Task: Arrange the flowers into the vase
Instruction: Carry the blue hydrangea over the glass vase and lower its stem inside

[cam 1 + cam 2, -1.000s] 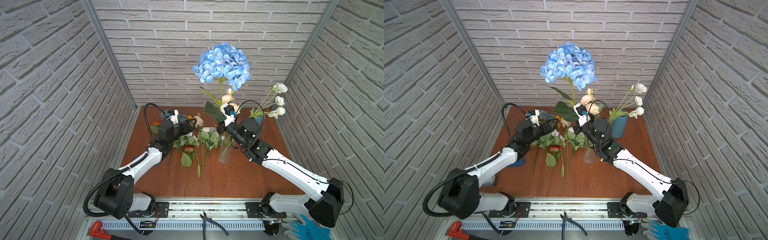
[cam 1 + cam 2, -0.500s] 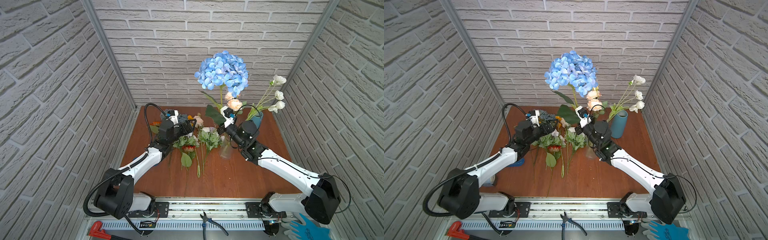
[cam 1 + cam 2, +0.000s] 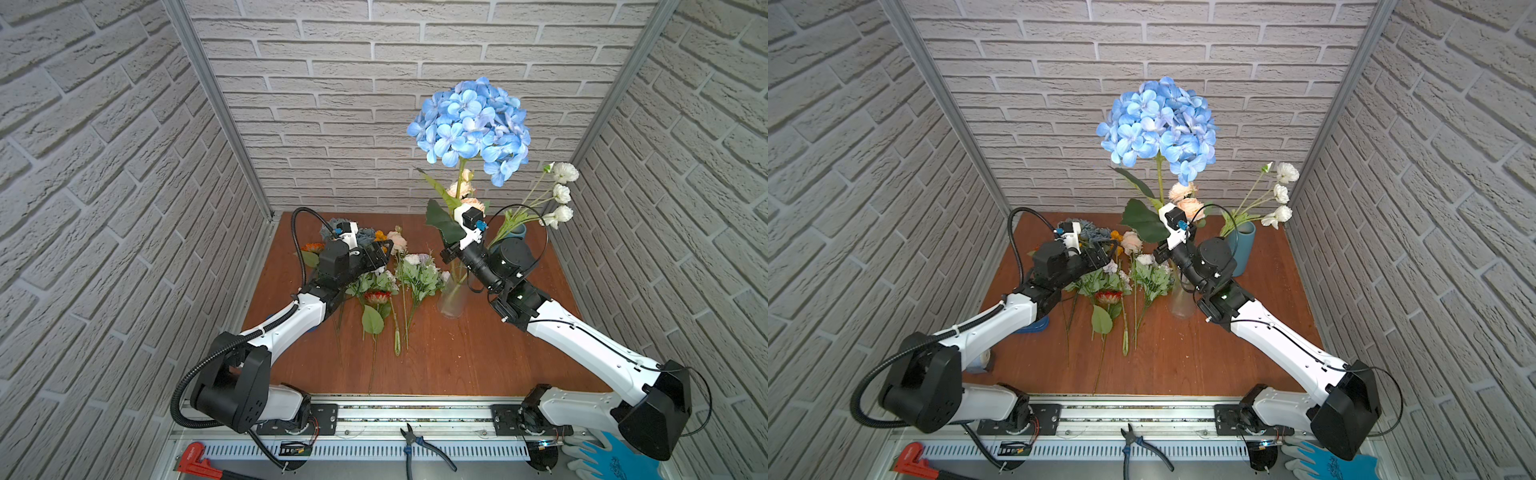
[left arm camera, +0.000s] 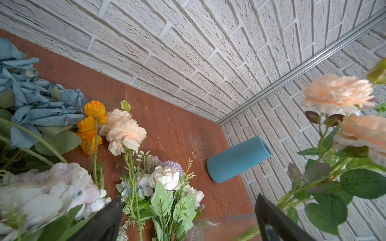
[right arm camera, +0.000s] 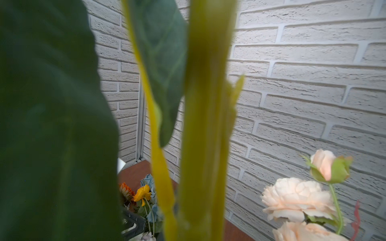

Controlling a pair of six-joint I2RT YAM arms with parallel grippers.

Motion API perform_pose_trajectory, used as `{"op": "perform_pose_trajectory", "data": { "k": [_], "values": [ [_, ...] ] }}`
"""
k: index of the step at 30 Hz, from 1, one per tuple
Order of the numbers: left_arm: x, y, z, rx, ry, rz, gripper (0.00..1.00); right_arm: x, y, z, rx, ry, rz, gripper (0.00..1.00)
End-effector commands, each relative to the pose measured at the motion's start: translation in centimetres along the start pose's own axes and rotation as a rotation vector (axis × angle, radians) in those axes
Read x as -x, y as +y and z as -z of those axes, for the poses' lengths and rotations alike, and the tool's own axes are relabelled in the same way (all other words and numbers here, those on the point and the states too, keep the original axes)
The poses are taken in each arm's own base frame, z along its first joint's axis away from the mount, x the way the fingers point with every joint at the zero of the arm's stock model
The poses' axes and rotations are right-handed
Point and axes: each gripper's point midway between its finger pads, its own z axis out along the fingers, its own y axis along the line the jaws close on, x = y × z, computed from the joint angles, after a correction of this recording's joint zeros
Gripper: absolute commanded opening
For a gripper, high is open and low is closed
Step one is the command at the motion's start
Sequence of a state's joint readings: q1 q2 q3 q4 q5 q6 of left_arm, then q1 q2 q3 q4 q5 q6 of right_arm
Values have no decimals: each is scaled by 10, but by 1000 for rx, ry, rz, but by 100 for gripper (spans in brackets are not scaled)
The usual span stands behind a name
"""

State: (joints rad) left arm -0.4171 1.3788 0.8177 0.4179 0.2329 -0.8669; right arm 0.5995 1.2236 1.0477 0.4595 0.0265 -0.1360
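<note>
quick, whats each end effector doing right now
Left end effector: open, holding nothing.
Right end effector: closed on the blue hydrangea, gripped by its stem.

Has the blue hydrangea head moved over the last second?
Yes. The blue hydrangea, gripped by the right gripper, has swung right in both top views, toward the teal vase holding white flowers, which stayed put.

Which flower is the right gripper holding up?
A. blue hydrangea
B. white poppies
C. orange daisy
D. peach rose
A: the blue hydrangea stands tall in both top views. Its green stem runs down into the shut right gripper and fills the right wrist view.
</note>
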Motion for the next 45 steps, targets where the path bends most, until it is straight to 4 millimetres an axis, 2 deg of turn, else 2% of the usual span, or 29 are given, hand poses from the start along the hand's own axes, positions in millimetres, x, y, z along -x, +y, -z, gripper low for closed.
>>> {"op": "perform_pose_trajectory", "data": {
  "k": [1,7,12,15,23,30,37,42,43,44,45],
  "values": [
    [13,-12,-3,-39,-34,-20,98,22,-14,3,-48,-52,28,6],
    [12,-12,-4,-36,-29,-19,98,3,-26,-2,-67,-47,7,5],
    [14,-13,-5,-37,-32,-21,98,-33,-35,-1,-100,-45,-11,6],
    [14,-13,-5,-35,-30,-21,98,-56,-32,3,-97,-28,-38,5],
    [10,-12,-7,-33,-19,-20,98,-113,-35,28,-156,80,-65,7],
    [6,-14,-12,-39,-7,-16,98,-144,-38,49,-198,175,-88,12],
    [4,-18,-14,-44,0,-19,98,-168,-36,62,-194,311,-90,25],
    [4,-20,-14,-48,-1,-21,98,-171,-38,71,-211,384,-86,36],
    [4,-20,-14,-47,0,-21,98,-171,-40,74,-219,398,-88,41],
    [4,-20,-14,-47,-1,-21,98,-171,-40,76,-221,411,-86,51],
    [4,-20,-14,-48,-1,-21,98,-172,-40,79,-220,424,-85,72]
  ]
}}
